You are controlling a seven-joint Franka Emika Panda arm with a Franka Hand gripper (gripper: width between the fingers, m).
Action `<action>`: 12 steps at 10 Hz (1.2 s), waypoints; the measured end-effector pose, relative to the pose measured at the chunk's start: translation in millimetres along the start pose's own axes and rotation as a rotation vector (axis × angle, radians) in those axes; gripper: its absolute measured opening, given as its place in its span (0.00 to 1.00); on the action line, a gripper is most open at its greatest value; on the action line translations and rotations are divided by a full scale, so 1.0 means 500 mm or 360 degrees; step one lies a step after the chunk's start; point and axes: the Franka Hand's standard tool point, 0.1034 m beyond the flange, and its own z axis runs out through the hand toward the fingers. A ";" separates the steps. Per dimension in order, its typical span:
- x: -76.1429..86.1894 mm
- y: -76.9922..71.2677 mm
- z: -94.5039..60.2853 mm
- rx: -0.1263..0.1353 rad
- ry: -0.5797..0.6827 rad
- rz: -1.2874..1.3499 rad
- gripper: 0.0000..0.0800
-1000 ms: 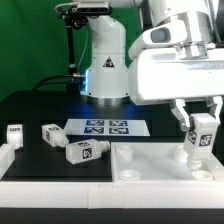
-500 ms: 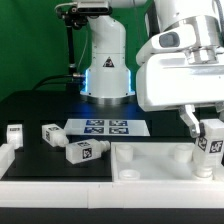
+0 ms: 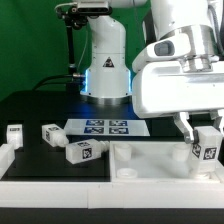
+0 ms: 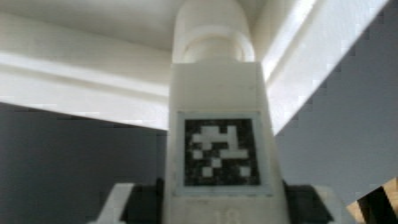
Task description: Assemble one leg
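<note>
Clenched on the leg at the exterior view's right, pinching it with the gripper, one of the fingers on each side of its upper part. Holds it upright, with a black-and-white tag on the face turned to the camera. Hangs over the far right end of the white panel, right by the round sockets at that end. Cannot tell whether resting on the panel or just above it (white post against white surface, with no clear edge between them).

In the wrist view, fills the middle of the picture as a tall white post with a rounded far end, gripped at both flanks close to the lens. Beyond it, only pale raised edges and a grey floor, too blurred to name.

Elsewhere on the black table, three spare legs lying loose and apart from one another: one beside the panel's rim, one just behind it, one at the far left edge. Behind them, flat on the table, the marker board, and behind that the white arm base.
</note>
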 end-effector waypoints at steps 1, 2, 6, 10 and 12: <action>-0.006 0.001 0.004 -0.0003 0.0000 0.0002 0.36; -0.007 0.005 0.004 -0.0007 0.0003 0.0005 0.36; -0.010 0.012 0.004 -0.0027 0.0032 0.0009 0.36; -0.014 -0.007 0.002 0.0016 -0.0093 0.0216 0.79; 0.007 -0.011 -0.001 0.0040 -0.0195 0.0278 0.81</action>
